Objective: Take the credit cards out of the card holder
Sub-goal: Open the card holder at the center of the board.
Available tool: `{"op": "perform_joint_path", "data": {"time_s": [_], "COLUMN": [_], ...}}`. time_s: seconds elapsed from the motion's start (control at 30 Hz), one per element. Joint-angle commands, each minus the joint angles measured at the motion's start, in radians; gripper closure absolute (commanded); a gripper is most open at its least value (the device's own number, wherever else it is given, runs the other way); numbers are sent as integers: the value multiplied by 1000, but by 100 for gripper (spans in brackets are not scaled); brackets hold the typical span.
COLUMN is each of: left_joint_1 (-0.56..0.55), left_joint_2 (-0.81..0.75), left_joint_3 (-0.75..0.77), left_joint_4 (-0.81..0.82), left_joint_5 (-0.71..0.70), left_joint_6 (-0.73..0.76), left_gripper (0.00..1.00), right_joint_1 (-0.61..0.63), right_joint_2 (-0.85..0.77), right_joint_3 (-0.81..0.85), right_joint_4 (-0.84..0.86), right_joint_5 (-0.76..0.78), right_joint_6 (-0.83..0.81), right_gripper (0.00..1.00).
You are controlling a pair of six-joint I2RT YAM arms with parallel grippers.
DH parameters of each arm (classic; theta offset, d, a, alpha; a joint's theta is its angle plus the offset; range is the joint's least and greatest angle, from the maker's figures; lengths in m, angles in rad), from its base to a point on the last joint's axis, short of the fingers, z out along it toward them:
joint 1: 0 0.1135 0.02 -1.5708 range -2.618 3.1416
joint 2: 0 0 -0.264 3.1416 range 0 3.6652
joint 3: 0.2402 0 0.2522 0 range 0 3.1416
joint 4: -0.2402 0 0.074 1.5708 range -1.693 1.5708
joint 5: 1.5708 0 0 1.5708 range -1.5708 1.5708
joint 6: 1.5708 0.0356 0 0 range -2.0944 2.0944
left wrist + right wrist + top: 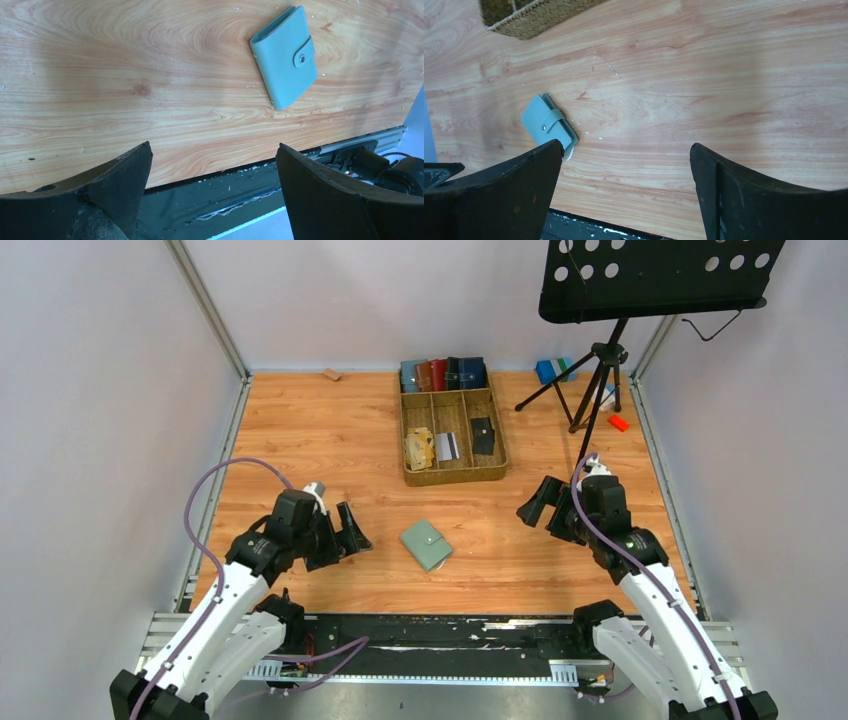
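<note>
The card holder (pixel 427 545), a small sage-green wallet, lies flat and shut on the wooden table between the two arms, its snap tab fastened. It also shows in the left wrist view (pixel 285 57) and in the right wrist view (pixel 549 126). No credit card shows at it; whatever it holds is hidden. My left gripper (pixel 345 538) (pixel 214 146) is open and empty, just left of the wallet and above the table's near edge. My right gripper (pixel 540 508) (pixel 626 145) is open and empty, to the wallet's right.
A woven basket (pixel 455 476) (pixel 534 20) stands behind the wallet, holding a tan paper wad (pixel 418 448), a grey card-like piece (pixel 447 446) and a flat black item (pixel 483 436). A row of wallets (pixel 443 373) stands at its far end. A music stand's tripod (pixel 590 390) is at the back right.
</note>
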Motion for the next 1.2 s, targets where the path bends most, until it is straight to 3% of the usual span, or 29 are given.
{"op": "perform_joint_path", "data": {"time_s": [0.0,0.1,0.23,0.47,0.57,0.73,0.97,1.17], "left_joint_1": [-2,-1,-2,-2,-2,-1,-3,-26], "left_joint_2": [32,25,-19,-64,-45,-10,10,95], "left_joint_3": [7,-36,-114,-191,-214,-248,-320,-337], "left_joint_4": [68,132,225,329,379,427,576,685], "left_joint_5": [10,55,142,175,197,210,229,232], "left_joint_6": [8,-17,-78,-133,-155,-175,-237,-256], "left_gripper": [0,0,0,0,0,0,5,7], "right_joint_1": [-4,-5,23,348,374,440,465,467], "right_joint_2": [-6,5,74,287,389,517,748,854], "right_joint_3": [-34,-54,-39,63,67,120,249,263], "right_joint_4": [106,130,198,224,280,342,347,393], "right_joint_5": [-90,-132,-358,-145,-176,-157,-201,-251], "right_joint_6": [-13,-32,-109,-173,-137,-147,-190,-159], "right_gripper": [0,0,8,10,17,18,33,35]}}
